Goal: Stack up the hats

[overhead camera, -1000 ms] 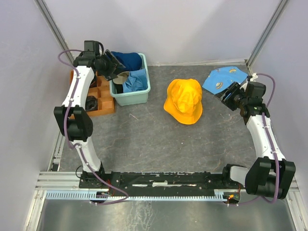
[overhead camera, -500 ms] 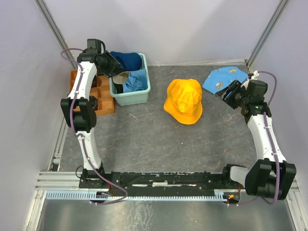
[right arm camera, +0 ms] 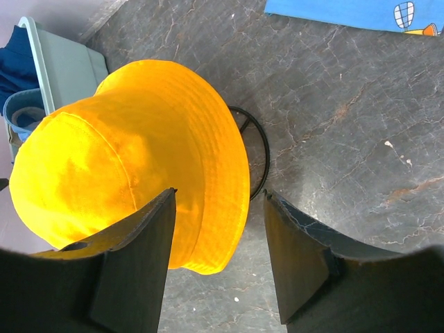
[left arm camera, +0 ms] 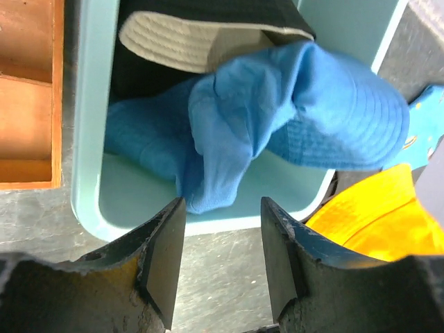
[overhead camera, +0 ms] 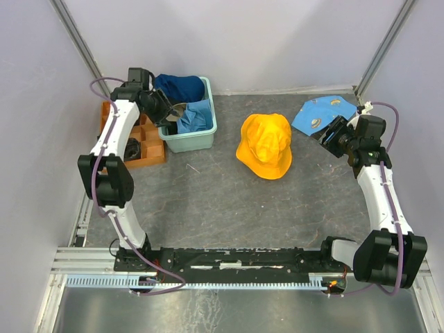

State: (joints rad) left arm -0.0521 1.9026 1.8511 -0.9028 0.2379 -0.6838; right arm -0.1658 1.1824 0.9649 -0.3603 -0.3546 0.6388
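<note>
Hovering half-open left pincer above light-blue hat, right pincer open

the black hat is mostly buried under the light blue hat in the tub, and the top edge of the left wrist view cuts it off. the yellow hat is clipped by that view's right edge. a thin black ring runs under the yellow hat's brim, the rest of it hidden. the printed cloth is cut by the right wrist view's top edge. dark things in the wooden tray at the table's left edge are too small to tell.
</note>
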